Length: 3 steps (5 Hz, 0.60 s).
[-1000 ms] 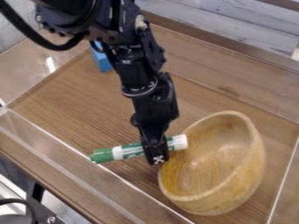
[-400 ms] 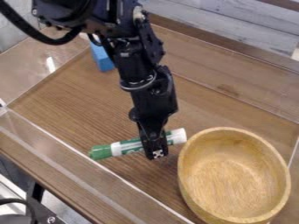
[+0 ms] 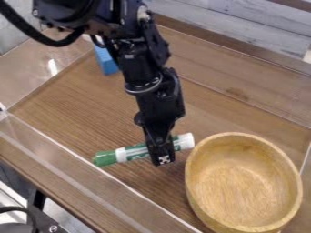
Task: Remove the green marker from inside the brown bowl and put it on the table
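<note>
The green marker (image 3: 131,152) is held above the table (image 3: 73,109), left of the brown bowl (image 3: 243,182), with its green cap end pointing left. My gripper (image 3: 159,153) points down over the marker's right half, and its fingers stand on either side of the barrel, closed on it. The bowl sits upright and empty at the lower right, apart from the marker.
A blue block (image 3: 105,60) sits at the back behind the arm. Clear plastic walls (image 3: 49,150) border the table on all sides, with the near wall close to the marker.
One second ago the bowl was tipped on its side against the marker; it then dropped upright and sits a little to the right. Marker and gripper have risen slightly together.
</note>
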Each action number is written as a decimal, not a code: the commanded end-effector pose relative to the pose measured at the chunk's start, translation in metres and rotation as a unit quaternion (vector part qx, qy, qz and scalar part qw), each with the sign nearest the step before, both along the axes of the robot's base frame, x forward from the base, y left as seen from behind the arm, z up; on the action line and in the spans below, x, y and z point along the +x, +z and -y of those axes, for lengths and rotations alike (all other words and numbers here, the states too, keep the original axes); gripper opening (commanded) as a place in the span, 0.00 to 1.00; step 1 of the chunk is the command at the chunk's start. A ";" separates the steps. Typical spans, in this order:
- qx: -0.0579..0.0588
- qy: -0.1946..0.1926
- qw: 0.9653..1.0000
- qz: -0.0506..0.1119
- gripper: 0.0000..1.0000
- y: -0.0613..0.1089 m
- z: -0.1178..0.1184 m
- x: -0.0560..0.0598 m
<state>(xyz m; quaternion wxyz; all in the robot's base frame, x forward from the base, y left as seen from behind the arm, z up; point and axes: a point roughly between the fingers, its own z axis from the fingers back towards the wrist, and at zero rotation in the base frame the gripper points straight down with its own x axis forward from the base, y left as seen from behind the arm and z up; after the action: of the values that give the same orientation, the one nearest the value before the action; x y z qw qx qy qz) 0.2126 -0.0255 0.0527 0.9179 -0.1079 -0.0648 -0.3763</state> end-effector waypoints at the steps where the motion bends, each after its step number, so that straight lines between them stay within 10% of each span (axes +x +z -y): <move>1: 0.000 0.004 1.000 0.025 0.00 0.009 -0.002 0.012; 3: -0.003 0.004 1.000 0.023 0.00 0.006 -0.002 0.012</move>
<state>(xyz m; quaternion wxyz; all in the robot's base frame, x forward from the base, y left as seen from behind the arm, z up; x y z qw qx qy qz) 0.2142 -0.0252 0.0501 0.9175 -0.1112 -0.0660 -0.3761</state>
